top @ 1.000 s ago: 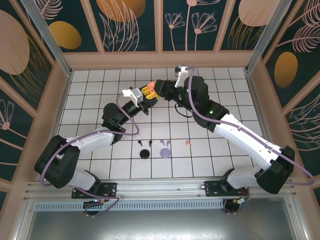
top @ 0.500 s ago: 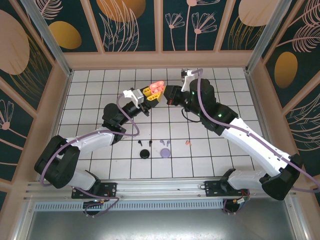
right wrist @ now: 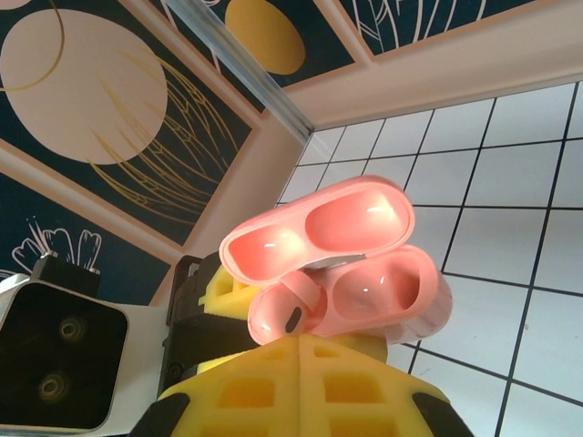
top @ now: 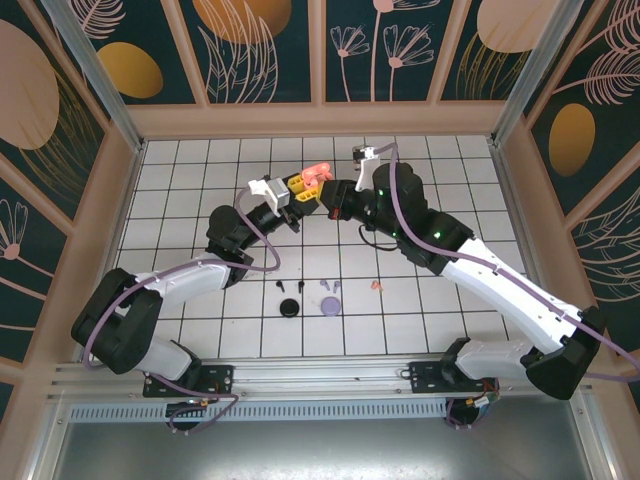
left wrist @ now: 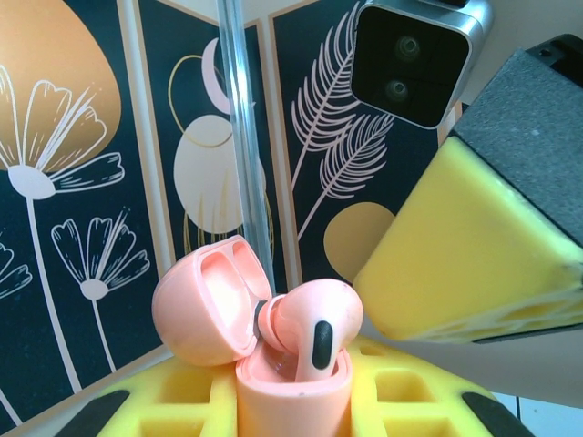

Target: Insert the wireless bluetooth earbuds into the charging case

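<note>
The left end effector [top: 296,188] is clamped on the base of the salmon-pink charging case [top: 315,172]. It holds the case above the bench [top: 180,200] with the lid tipped back, apparently so the sockets face the other arm. One pink earbud [left wrist: 310,320] sits in one socket; in the right wrist view, the socket at its 3 o'clock is bare. The right end effector [top: 335,203], at the case's 4 o'clock, is fully closed with nothing visible in it, probably to nudge rather than grasp. The matching earbud [top: 373,286] lies on the bench near 5 o'clock.
</note>
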Available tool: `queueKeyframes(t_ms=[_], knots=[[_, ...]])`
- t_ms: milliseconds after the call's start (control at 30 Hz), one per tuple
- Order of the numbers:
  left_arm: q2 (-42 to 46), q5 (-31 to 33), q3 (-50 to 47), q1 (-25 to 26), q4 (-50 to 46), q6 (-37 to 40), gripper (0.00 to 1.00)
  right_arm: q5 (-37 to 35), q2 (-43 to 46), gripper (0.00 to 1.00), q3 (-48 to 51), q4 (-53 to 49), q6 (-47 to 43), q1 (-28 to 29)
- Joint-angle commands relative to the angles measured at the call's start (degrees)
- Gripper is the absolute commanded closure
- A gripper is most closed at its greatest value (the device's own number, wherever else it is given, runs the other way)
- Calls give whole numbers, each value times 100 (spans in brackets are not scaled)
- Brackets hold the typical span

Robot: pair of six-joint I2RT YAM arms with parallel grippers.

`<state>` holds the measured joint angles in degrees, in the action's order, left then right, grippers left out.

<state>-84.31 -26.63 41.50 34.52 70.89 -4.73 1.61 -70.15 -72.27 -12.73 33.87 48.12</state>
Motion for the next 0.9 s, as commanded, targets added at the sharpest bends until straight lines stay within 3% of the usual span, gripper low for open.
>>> queueKeyframes(t_ms=[0,600,867], knots=[[-7,-113,175,37,189,8,100,67,-33,100,-153,-4,76,62],[-68,-134,175,46,162,-5,100,68,-220,100,-411,10,21,172],[-24,-64,102,45,217,6,100,-489,256,100,-351,-265,-25,163]])
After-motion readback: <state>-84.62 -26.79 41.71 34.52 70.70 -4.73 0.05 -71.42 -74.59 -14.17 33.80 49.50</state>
